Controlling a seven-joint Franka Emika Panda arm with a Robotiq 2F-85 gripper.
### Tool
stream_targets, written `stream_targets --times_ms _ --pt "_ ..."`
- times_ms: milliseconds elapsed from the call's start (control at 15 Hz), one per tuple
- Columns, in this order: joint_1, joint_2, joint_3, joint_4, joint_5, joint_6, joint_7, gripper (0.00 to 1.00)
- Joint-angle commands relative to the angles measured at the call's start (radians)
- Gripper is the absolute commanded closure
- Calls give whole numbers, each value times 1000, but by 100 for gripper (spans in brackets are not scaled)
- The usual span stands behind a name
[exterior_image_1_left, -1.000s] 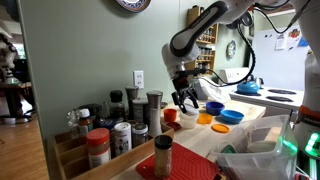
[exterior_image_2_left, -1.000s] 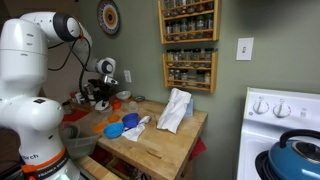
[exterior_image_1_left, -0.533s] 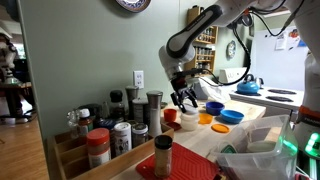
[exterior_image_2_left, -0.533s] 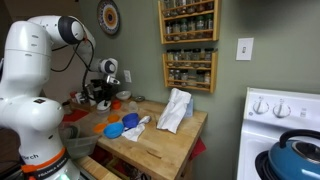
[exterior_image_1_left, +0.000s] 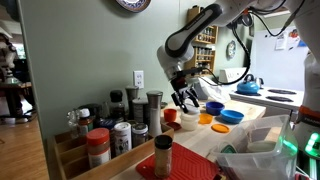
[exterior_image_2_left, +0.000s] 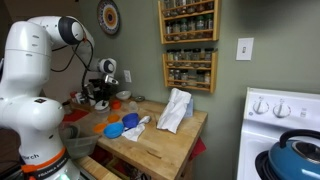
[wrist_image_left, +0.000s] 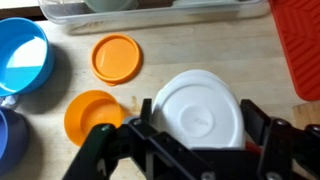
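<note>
A round white bowl (wrist_image_left: 205, 100) fills the gap between my gripper's (wrist_image_left: 200, 118) fingers in the wrist view. The left finger (wrist_image_left: 148, 112) and the right finger (wrist_image_left: 255, 115) each lie against its rim, so the gripper is shut on it. In an exterior view the gripper (exterior_image_1_left: 186, 102) hangs just over the wooden counter (exterior_image_1_left: 250, 128), with the white bowl (exterior_image_1_left: 188, 117) right under the fingertips. I cannot tell whether the bowl is off the wood. From the opposite side the gripper (exterior_image_2_left: 100, 97) is small and its hold is hidden.
Left of the bowl lie an orange cup (wrist_image_left: 93, 115), an orange lid (wrist_image_left: 115, 55) and a blue bowl (wrist_image_left: 22, 55). A red mat (wrist_image_left: 297, 45) is at the right. Spice jars (exterior_image_1_left: 110, 130) crowd one end, a white cloth (exterior_image_2_left: 175, 110) lies on the counter, a stove (exterior_image_2_left: 285, 120) stands beside it.
The arm has not moved with the bowl still between the fingers. The jaws stand as wide as before.
</note>
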Motion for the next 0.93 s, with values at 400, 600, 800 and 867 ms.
stream_targets --times_ms 400,600,800,867 --pt "41 21 -9 35 -38 -48 -2 39" --pt "40 23 -11 32 -50 -49 -1 39" --pt "41 33 -12 36 -57 -42 -2 39" --pt "41 36 -12 38 -57 -43 -3 39"
